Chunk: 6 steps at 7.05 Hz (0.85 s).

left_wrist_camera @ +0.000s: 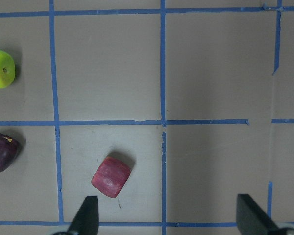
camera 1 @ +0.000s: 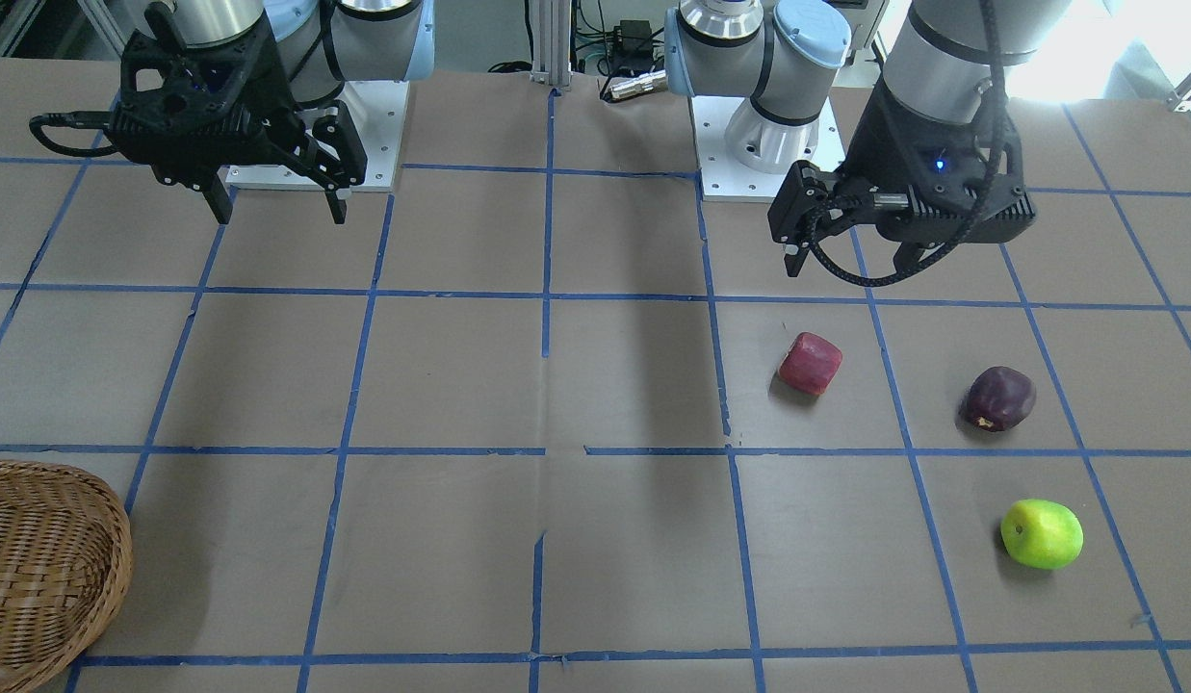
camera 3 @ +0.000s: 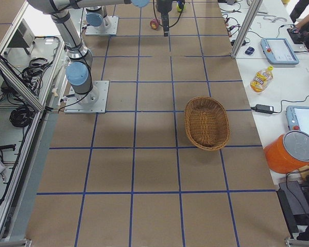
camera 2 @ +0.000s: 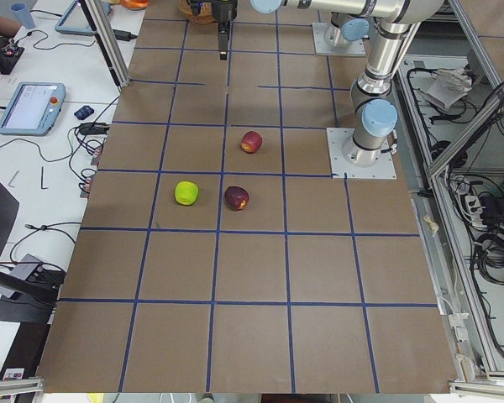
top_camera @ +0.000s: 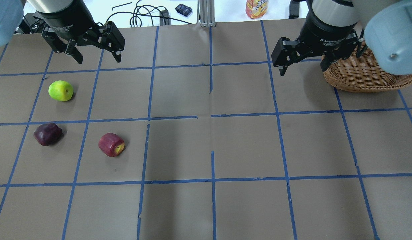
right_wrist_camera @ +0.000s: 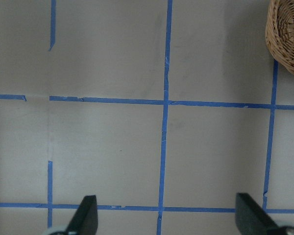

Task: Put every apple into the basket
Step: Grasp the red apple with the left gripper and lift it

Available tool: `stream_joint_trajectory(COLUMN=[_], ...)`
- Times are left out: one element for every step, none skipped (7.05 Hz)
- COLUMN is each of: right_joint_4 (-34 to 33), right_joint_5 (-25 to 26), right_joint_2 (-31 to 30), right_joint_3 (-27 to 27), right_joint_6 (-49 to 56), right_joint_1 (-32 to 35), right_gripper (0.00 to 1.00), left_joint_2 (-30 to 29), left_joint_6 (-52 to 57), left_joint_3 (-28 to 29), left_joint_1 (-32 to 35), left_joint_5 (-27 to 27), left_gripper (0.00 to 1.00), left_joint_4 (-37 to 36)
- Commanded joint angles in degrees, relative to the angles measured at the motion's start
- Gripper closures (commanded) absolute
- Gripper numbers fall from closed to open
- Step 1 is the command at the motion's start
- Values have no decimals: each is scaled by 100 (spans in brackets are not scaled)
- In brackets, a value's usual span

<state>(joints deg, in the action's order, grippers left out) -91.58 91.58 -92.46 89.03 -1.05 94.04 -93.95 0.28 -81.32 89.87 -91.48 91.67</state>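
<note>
Left pincer point(top_camera: 99, 60), right pincer point(top_camera: 303, 70) agape; apples point(top_camera: 111, 144) well apart from basket point(top_camera: 359, 76); bottle point(top_camera: 255, 8) beyond table point(top_camera: 245, 146).

Light is bright, even and diffuse across the brown table point(camera 1: 460, 385). In the front-facing view, window glare blows out the top right corner, and broad, soft-edged shadows lie in bands on the paper. The green apple point(camera 1: 1041, 532) shows a slight sheen and a short soft shadow tight against it. The wrist views are evenly lit, with the tape lines crisp.
</note>
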Motion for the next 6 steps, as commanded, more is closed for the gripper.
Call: stream_joint_trajectory(right_joint_4=[0,0,0,0,0,0], right_joint_5=[0,0,0,0,0,0], right_joint_2=[0,0,0,0,0,0], right_joint_3=[0,0,0,0,0,0], right_joint_6=[-1,-1,-1,-1,-1,-1], right_joint_1=[0,0,0,0,0,0], right_gripper=[0,0,0,0,0,0], left_joint_2=[26,69,70,9,-18,-105], left_joint_6=[76,164,739,1450,1805,2200], left_joint_3=[-24,-268,-784,-1285,-1942,-2610], left_joint_1=[5,13,-126,-379,-739,-1125], left_joint_5=[8,-10,-10,-10,-10,-36], left_gripper=[0,0,0,0,0,0], left_joint_4=[9,61,-61,-462,-1005,-1785])
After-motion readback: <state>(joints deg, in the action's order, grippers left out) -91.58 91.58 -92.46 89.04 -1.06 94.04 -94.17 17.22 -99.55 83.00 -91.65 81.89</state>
